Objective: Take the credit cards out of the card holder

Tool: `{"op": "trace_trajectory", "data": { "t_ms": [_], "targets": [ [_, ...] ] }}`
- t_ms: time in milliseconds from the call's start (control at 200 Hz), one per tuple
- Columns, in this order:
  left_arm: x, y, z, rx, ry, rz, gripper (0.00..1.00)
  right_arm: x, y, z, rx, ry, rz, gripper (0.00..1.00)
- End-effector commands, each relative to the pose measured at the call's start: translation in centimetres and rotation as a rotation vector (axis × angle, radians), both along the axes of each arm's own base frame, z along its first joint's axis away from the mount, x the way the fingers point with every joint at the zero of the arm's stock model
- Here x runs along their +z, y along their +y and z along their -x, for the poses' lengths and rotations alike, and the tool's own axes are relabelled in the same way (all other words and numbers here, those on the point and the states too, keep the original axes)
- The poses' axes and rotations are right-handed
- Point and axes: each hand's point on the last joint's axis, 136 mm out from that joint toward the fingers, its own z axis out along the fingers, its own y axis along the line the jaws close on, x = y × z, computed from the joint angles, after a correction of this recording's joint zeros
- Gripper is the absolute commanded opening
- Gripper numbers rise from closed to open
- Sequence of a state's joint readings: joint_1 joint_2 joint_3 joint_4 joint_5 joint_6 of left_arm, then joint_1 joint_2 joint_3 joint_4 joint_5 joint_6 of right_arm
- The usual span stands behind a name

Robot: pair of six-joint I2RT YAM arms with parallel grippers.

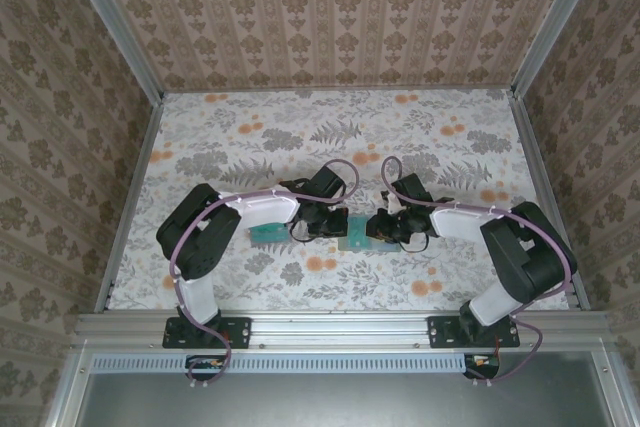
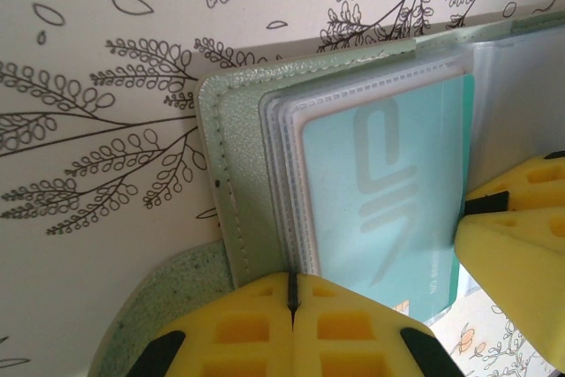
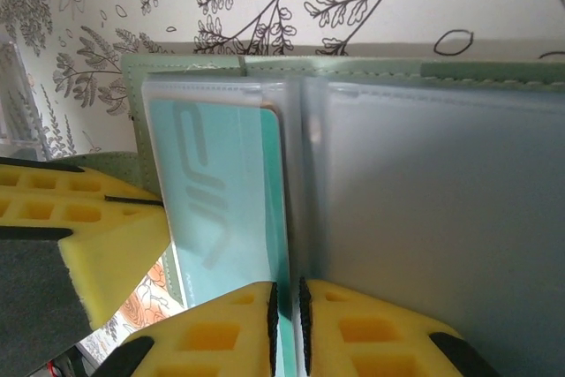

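Note:
The grey-green card holder (image 1: 356,237) lies open on the table between both arms. Its stitched cover (image 2: 243,183) and clear plastic sleeves (image 3: 441,218) fill the wrist views. A teal credit card (image 2: 380,209) sits in a sleeve, its lower edge sticking out. My left gripper (image 2: 291,293) is shut on the holder's near edge where cover and sleeves meet. My right gripper (image 3: 287,306) is partly open around the teal card's (image 3: 221,200) edge, next to the spine. The two grippers (image 1: 325,219) (image 1: 388,227) are about a card's width apart.
Another teal card (image 1: 268,234) lies flat on the floral table cover (image 1: 330,137), just left of the left gripper. Patterned walls enclose the table on three sides. The left gripper's yellow finger (image 3: 88,236) crowds the right wrist view's left side.

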State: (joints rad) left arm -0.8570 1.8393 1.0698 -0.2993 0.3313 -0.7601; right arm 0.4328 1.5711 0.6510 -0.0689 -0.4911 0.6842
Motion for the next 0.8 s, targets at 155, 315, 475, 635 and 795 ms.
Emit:
{"op": "trace_trajectory", "data": {
  "t_ms": [155, 315, 475, 635, 795],
  "targets": [
    [-1.9, 1.1, 1.4, -0.004, 0.054, -0.084, 0.00, 0.6, 1.6, -0.1, 0.037, -0.005, -0.073, 0.19],
    [-2.0, 1.0, 1.4, -0.008, 0.054, -0.085, 0.00, 0.8, 1.8, -0.2, 0.036, -0.006, -0.087, 0.03],
    [-2.1, 1.5, 1.4, 0.002, 0.055, -0.106, 0.00, 0.4, 0.6, 0.2, 0.020, 0.002, -0.039, 0.00],
    [-2.5, 2.4, 1.4, 0.019, 0.065, -0.132, 0.00, 0.0, -1.2, 0.6, -0.008, 0.012, -0.018, 0.00],
    [-2.4, 2.7, 1.4, 0.025, 0.064, -0.130, 0.00, 0.0, -1.8, 0.9, -0.005, 0.018, -0.023, 0.00]
  ]
}}
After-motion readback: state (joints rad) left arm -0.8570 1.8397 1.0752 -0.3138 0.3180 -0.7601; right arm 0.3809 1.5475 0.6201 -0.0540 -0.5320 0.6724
